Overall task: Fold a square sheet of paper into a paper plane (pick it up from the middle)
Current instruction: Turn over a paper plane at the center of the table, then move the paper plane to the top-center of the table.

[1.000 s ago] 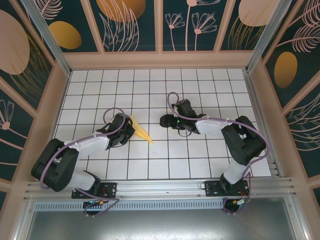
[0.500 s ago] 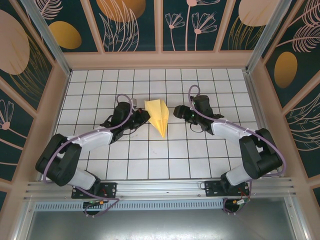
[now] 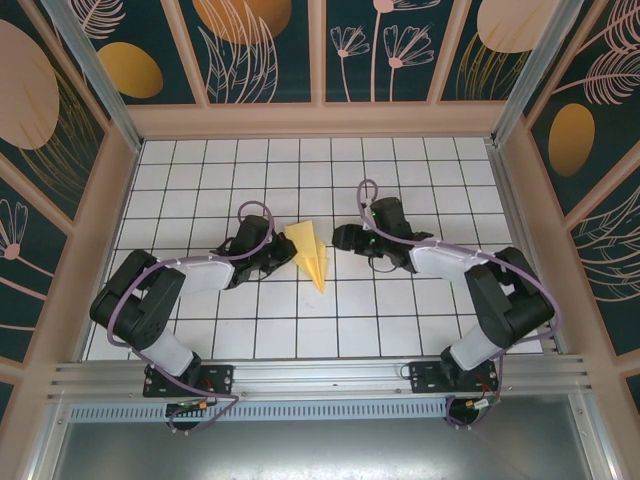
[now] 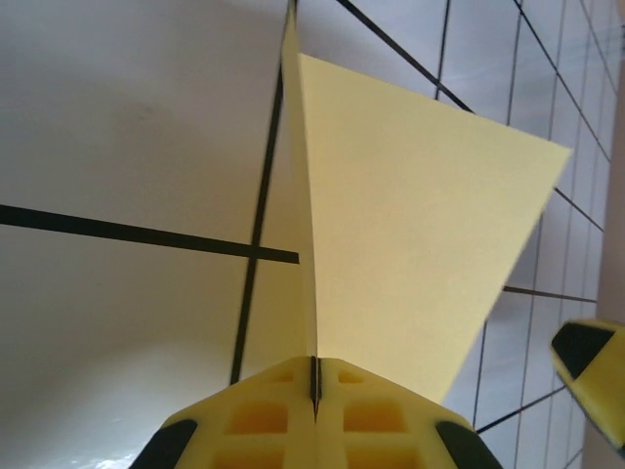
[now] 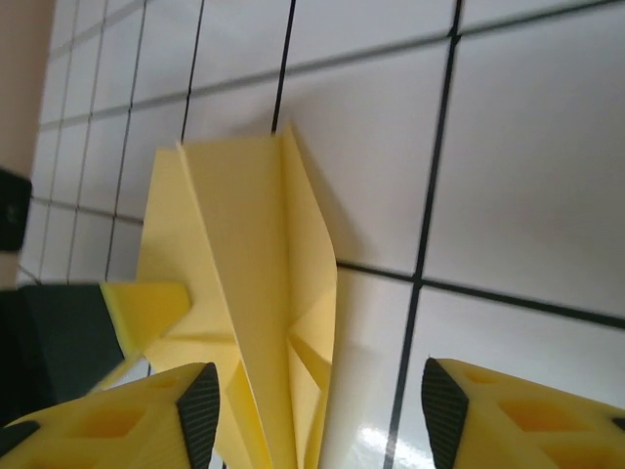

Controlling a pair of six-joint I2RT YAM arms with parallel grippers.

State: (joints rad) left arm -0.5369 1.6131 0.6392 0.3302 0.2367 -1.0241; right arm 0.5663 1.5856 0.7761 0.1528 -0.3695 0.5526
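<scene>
Table (image 3: 400,320) of glossy white tiles has your work midway between its side edges. The thin yellow paper plane (image 3: 312,255) already looks a creased, pointed dart. Your left gripper (image 3: 283,252) is clamped on its fold; the right gripper (image 3: 338,238) hangs beside it, fingers apart. Little folding seems left.

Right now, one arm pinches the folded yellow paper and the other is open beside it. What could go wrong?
The left gripper holds the paper plane by one thin edge, so a tug might slip or tear it. The right gripper is open close to the folds; closing off-centre could crush the creases.
</scene>
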